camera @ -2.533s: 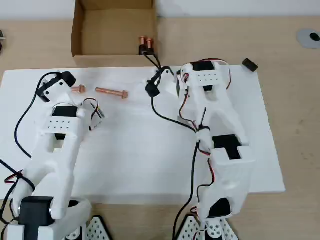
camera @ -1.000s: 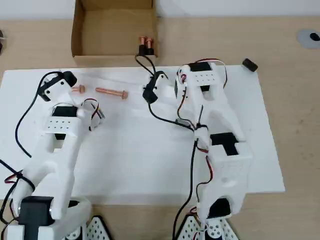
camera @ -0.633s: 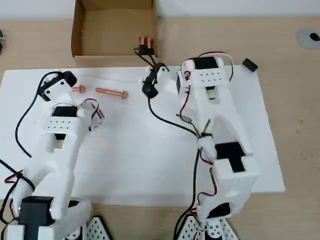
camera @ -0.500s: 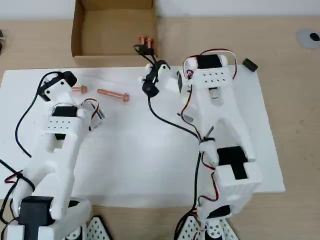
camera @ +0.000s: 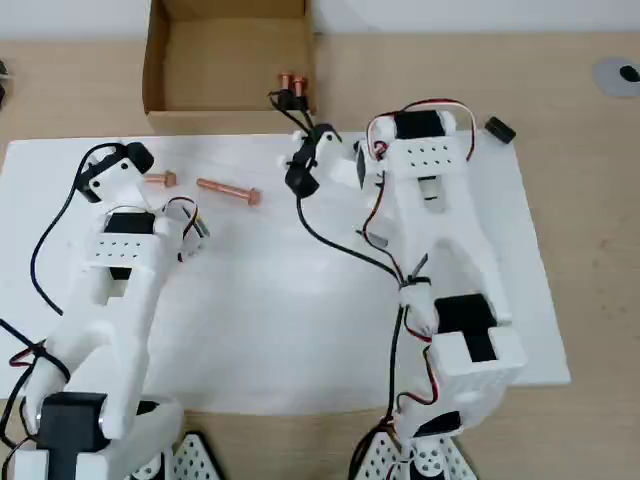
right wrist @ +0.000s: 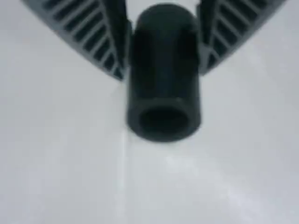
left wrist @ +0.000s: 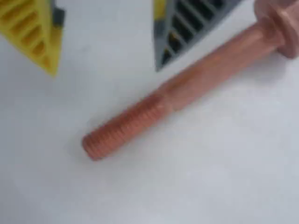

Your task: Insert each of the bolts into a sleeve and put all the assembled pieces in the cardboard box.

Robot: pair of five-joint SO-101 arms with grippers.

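Note:
My left gripper (left wrist: 105,56) is open just over a copper bolt (left wrist: 187,88) that lies flat on the white sheet; both fingers are clear of its shank. From above, that gripper (camera: 135,180) stands at the sheet's far left, a bolt end (camera: 160,179) poking out beside it. A second bolt (camera: 228,189) lies just to its right. My right gripper (right wrist: 163,67) is shut on a black sleeve (right wrist: 163,98), held low over the sheet, bore facing the camera. From above it (camera: 357,168) sits near the sheet's far edge. The cardboard box (camera: 155,70) holds two assembled pieces (camera: 292,88) in its near right corner.
A white sheet (camera: 280,300) covers the table between the arms. A spare black sleeve (camera: 500,129) lies off its far right corner. A black cable (camera: 303,175) loops beside my right gripper. A grey disc (camera: 617,75) sits at the far right edge.
The right arm has shifted only slightly with the sleeve. Both loose bolts have shifted slightly right. The left arm has stayed almost still.

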